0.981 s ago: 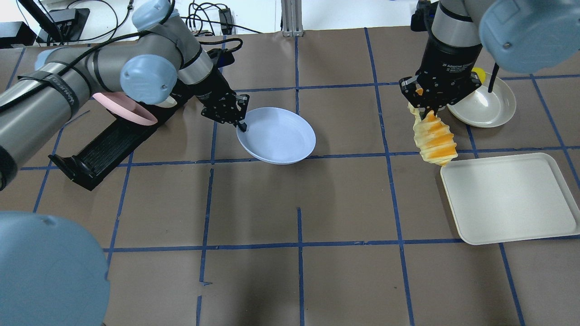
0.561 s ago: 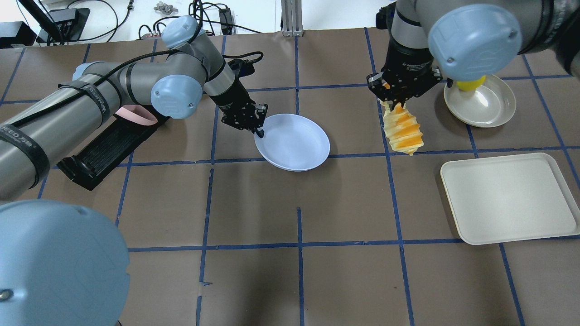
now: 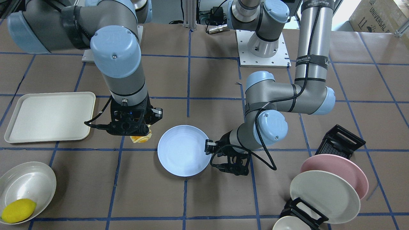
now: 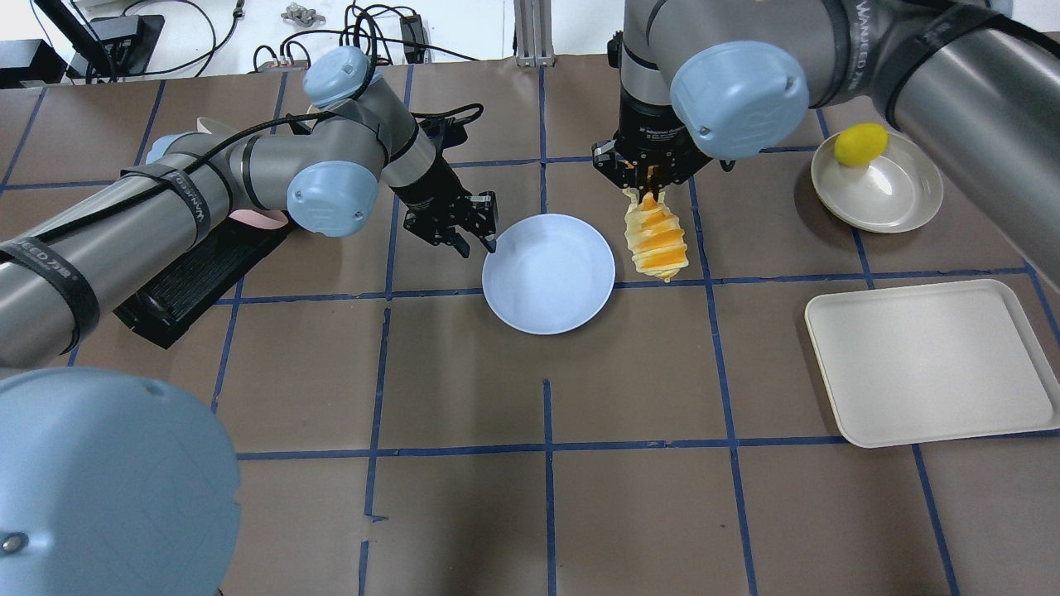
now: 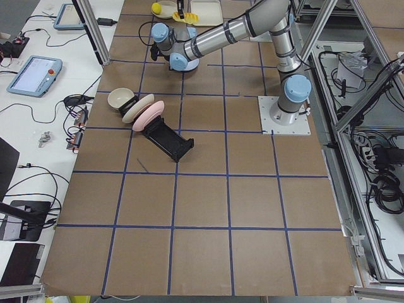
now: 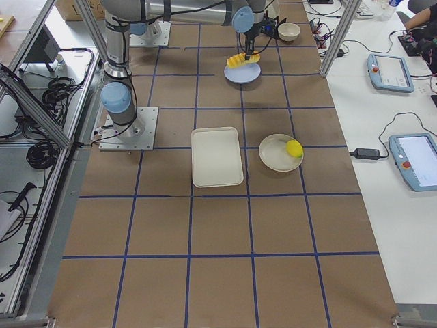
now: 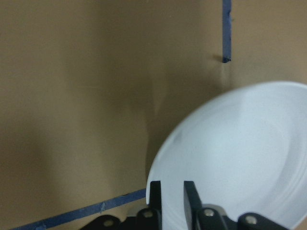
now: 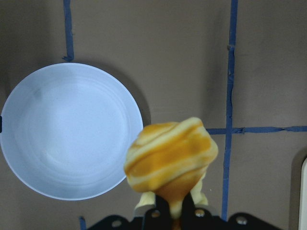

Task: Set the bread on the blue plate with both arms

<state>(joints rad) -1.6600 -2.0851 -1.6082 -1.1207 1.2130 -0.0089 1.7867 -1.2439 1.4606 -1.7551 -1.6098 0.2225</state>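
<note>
The round, pale blue matte plate (image 4: pixel 549 277) lies mid-worktop (image 4: pixel 638 372), its rim being released at 10 o'clock by the left gripper (image 7: pixel 169 189) jaws. Just beside it at 2 o'clock hangs the ridged orange-and-cream bread loaf (image 4: pixel 656 244), its top clamped in the right gripper (image 4: pixel 650 184) jaws. This looks like the delivery step: next, carry the loaf over the plate's centre, lower it, release.

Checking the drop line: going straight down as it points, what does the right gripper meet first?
Probably bare table beside the blue plate, maybe its rim; the held bread would touch first.
</note>
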